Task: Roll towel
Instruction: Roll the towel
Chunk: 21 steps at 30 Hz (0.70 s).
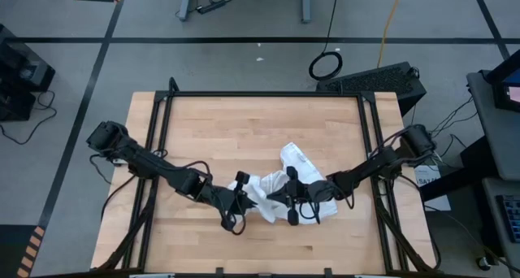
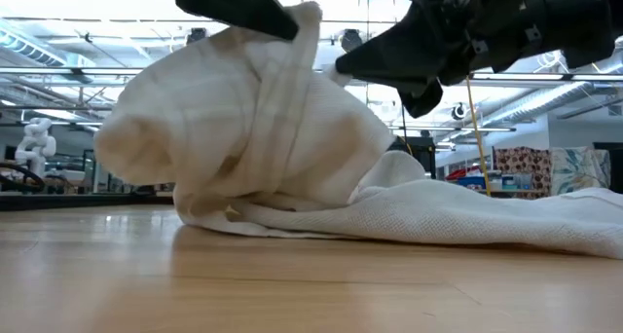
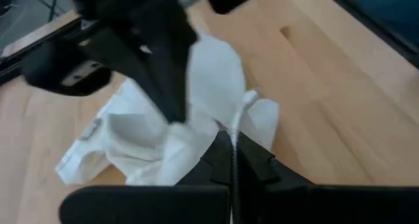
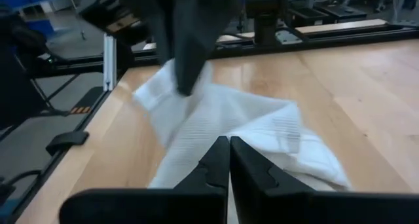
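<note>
Wooden table (image 1: pixel 244 123), pale planks with a black frame along its edges, and just one thing on it: the towel (image 1: pixel 280 184), white, crumpled, sitting nearer the front edge than the back, about midway between the left and right edges. One tongue of cloth reaches toward the back edge; the rest is bunched. From table height, the left part is heaped up in a soft mound (image 2: pixel 243 119) while the right part trails flat along the wood (image 2: pixel 487 216)
</note>
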### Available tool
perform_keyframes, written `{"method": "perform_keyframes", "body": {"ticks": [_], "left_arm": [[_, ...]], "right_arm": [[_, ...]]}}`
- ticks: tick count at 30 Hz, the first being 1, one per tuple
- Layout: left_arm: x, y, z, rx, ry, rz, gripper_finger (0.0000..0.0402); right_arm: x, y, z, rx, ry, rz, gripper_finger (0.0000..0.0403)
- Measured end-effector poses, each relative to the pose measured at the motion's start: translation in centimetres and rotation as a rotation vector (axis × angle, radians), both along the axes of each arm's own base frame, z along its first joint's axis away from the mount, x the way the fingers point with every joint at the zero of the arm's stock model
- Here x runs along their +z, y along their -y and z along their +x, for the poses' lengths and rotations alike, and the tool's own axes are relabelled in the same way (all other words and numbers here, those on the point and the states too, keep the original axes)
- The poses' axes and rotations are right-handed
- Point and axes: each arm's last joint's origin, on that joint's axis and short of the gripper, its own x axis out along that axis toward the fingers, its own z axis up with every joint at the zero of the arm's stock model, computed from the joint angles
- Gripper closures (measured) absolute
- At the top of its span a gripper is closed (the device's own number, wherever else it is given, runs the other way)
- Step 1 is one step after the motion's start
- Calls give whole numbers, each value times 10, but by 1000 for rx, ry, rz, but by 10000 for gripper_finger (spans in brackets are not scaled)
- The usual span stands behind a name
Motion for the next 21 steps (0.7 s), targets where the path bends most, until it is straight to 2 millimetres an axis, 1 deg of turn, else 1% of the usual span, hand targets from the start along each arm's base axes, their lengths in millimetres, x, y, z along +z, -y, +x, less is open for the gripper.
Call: {"method": "perform_keyframes", "body": {"ticks": [2, 4, 7, 12, 16, 21], "left_arm": [[-1, -3, 1, 9, -1, 0, 398], [-6, -5, 4, 18, -3, 1, 398], [-18, -9, 7, 28, -47, 17, 398], [-32, -13, 14, 30, -85, 54, 398], [-36, -12, 14, 23, -97, 68, 398], [-36, -12, 15, 25, -93, 65, 398]], "right_arm": [[0, -1, 3, 6, 1, -13, 402], [3, -3, 7, 14, 12, -20, 402], [7, -6, 13, 42, 23, -24, 402], [7, -7, 16, 38, -25, -25, 398], [4, -8, 15, 43, -64, -18, 370], [0, -7, 12, 59, -119, -50, 310]]}}
